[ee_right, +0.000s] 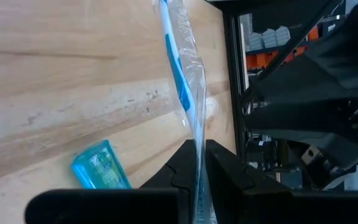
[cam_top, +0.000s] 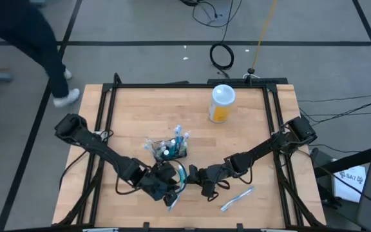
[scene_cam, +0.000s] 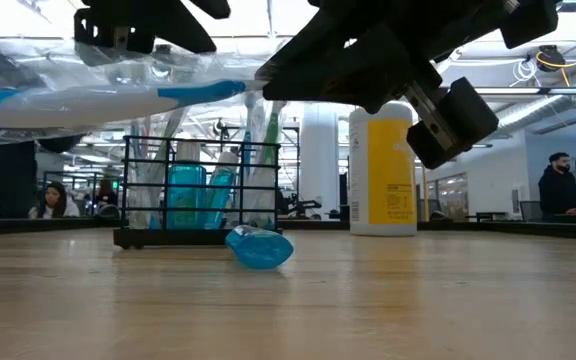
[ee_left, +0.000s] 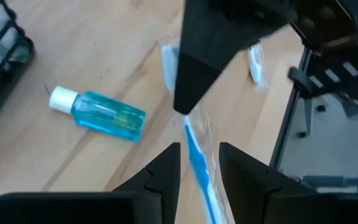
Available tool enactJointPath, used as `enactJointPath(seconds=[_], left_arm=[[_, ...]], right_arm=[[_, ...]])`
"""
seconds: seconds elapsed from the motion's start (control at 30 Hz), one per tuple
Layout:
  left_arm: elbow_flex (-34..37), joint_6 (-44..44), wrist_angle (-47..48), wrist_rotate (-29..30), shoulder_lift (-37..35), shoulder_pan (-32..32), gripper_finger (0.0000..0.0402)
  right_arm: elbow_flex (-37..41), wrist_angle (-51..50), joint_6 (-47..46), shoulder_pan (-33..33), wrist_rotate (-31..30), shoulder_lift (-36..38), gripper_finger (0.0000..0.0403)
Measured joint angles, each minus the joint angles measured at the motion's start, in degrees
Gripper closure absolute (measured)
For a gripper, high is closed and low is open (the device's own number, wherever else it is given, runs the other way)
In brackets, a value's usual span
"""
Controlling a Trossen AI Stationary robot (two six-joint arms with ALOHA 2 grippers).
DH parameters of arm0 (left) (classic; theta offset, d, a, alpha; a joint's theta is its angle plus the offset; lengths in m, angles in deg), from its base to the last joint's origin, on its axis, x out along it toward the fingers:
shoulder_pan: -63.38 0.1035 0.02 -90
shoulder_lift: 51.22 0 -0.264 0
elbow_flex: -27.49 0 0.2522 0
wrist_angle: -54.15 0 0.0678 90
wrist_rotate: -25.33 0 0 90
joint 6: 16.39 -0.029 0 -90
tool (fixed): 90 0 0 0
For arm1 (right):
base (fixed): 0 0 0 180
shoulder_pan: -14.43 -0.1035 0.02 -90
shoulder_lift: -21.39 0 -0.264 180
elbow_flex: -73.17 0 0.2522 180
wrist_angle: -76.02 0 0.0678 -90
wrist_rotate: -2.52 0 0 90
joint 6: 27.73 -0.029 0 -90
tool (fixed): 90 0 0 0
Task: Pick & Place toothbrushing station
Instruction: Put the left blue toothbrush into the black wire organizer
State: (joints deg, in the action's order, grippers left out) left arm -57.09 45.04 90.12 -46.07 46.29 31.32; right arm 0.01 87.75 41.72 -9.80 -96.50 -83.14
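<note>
A blue-and-white toothbrush (ee_left: 197,163) in a clear wrapper hangs in the air between both grippers, near the table's front edge; it also shows in the low view (scene_cam: 88,103). My left gripper (ee_left: 199,152) is still part open around it, and my right gripper (ee_right: 196,149) is shut on the wrapper's end. The black wire basket (cam_top: 169,151) stands mid-table on its base, with toothbrushes and teal tubes upright in it. One teal tube with a white cap (ee_left: 104,116) lies on its side on the table in front of the basket. My left gripper has the wrapped toothbrush's blue-and-white handle (ee_left: 194,146) between its two fingers, one on each side. The fingers slant down at it. The brush is lifted clear of the table. My right gripper pinches the clear wrapper (ee_right: 196,140) between its two fingers, just past the brush's near end. The toothbrush reaches away from the fingers, roughly level and clear of the table.
A second wrapped toothbrush (cam_top: 237,197) lies on the table near the front right. A white-and-yellow bottle (cam_top: 221,103) stands at the far side. A person (cam_top: 37,38) walks past the table's far left corner; more people (scene_cam: 558,185) show in the room behind.
</note>
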Motion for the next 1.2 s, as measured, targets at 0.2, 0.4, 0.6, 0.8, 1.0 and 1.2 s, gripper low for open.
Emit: enactJointPath(seconds=[0.2, 0.4, 0.6, 0.8, 1.0, 1.2], left_arm=[[0.0, 1.9, -0.4, 0.5, 0.6, 1.0, 0.0286], [0.0, 1.5, -3.1, 0.7, 2.8, 1.4, 0.0286], [0.0, 1.6, -4.5, -0.6, 3.7, 2.5, 0.0286], [0.0, 1.4, -4.5, -1.7, 3.8, 3.3, 0.0297], [0.0, 0.2, -4.5, -2.5, 3.8, 3.4, 0.0368], [0.0, 0.4, -4.5, -2.5, 3.8, 3.4, 0.0380]], right_arm=[[0.0, 0.5, 0.2, 0.0, -0.1, 0.0, 0.0383], [0.0, 3.9, 0.6, 0.0, -0.2, 0.0, 0.0383], [0.1, 4.7, 3.2, 0.0, 0.0, 0.0, 0.0383], [0.1, 5.1, 5.1, 0.0, -0.2, -0.1, 0.0383], [0.1, 5.0, 5.6, 0.1, -0.2, -0.1, 0.0382], [0.1, 5.1, 6.3, 0.0, -0.2, -0.1, 0.0374]])
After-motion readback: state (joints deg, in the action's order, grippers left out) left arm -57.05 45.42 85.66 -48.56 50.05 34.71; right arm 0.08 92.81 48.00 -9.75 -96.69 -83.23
